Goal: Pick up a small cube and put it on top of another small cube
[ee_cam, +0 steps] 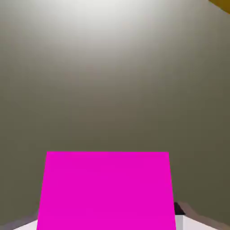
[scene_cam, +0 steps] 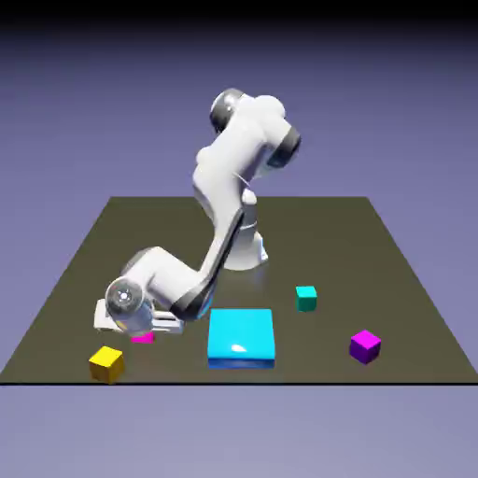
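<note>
The small pink cube (scene_cam: 143, 338) sits on the table at the exterior view's left, mostly hidden under my hand. My gripper (scene_cam: 140, 330) is down over it. In the hand view the pink cube (ee_cam: 108, 191) fills the bottom between the tips of my gripper (ee_cam: 105, 222). A grey fingertip (ee_cam: 180, 212) lies flush against its right side, so the gripper is shut on it. The cube still looks to rest on the table. The small teal cube (scene_cam: 305, 298) stands apart, right of the middle.
A large flat cyan block (scene_cam: 241, 337) lies between the pink and teal cubes. A yellow cube (scene_cam: 106, 363) stands near the front left edge, and its corner (ee_cam: 223, 4) shows in the hand view. A purple cube (scene_cam: 365, 345) is front right on the dark table (scene_cam: 373, 243).
</note>
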